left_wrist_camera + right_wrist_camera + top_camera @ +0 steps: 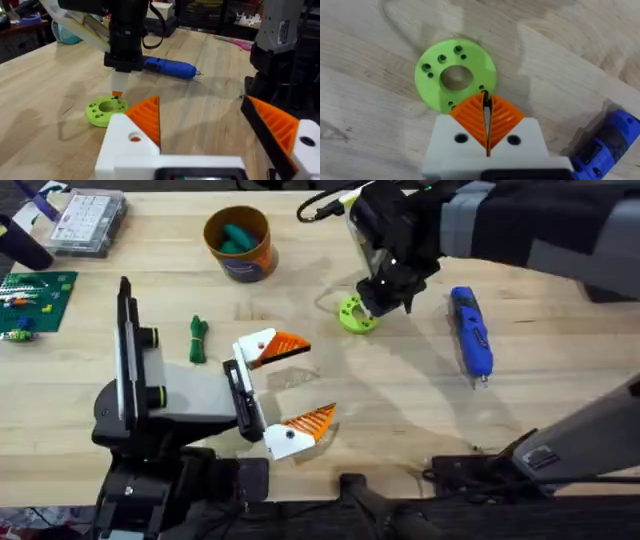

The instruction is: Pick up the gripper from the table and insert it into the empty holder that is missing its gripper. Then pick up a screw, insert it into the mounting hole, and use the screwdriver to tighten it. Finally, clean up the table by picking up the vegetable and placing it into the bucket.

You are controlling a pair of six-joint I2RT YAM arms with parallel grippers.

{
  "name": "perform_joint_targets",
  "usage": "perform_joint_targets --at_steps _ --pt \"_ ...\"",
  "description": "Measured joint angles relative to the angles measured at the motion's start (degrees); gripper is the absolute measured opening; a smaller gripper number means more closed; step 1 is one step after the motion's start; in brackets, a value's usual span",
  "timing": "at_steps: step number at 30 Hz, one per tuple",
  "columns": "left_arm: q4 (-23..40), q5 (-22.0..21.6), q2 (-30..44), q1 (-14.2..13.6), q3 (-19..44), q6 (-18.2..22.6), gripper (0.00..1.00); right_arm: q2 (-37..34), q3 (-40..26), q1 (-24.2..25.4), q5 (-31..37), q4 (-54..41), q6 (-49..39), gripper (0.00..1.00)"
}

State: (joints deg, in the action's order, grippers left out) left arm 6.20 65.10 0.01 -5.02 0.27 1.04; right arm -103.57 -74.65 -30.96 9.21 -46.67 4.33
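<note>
1. Overhead view, nearest the arm bases: the left arm's wrist, a grey and black blocky part with a black upright rail and green-ringed knobs, is held over the light wooden table (400, 410).
2. Just right of the wrist, the left gripper (290, 385) has its white fingers with orange ribbed pads spread wide, with nothing between them.
3. The dark green knotted vegetable (198, 338) lies on the table just beyond the wrist, apart from both grippers.
4. Farther right of the left wrist, the right gripper (385, 302) points down at the lime-green disc (355, 313) with holes; its fingertips are at the disc's rim.
5. In the right wrist view the orange pads (470, 116) are pressed together with a thin dark piece, perhaps a screw, pinched between them at the tip, over the disc's (456, 75) edge.
6. The blue screwdriver (470, 332) lies flat well to the right of the left wrist, beyond the disc and clear of it.
7. Beyond the left wrist, the orange-yellow bucket (240, 242) stands upright with smooth teal-green pieces inside.
</note>
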Motion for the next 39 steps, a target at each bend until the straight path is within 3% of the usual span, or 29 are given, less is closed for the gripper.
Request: perform_joint_targets --at_steps 14,25,33,39 --pt "0.0 0.0 0.0 0.0 0.0 0.0 0.987 0.8 0.0 0.0 0.0 0.2 0.0 0.007" --pt "0.0 0.0 0.0 0.0 0.0 0.0 0.988 10.5 -1.1 0.0 0.0 -4.2 0.2 0.007" --pt "0.0 0.0 0.0 0.0 0.0 0.0 0.986 13.9 -12.8 -0.7 0.3 -17.2 -1.0 0.006" --pt "0.0 0.0 0.0 0.0 0.0 0.0 0.986 14.2 -23.0 -5.0 0.2 -25.0 -4.1 0.006"
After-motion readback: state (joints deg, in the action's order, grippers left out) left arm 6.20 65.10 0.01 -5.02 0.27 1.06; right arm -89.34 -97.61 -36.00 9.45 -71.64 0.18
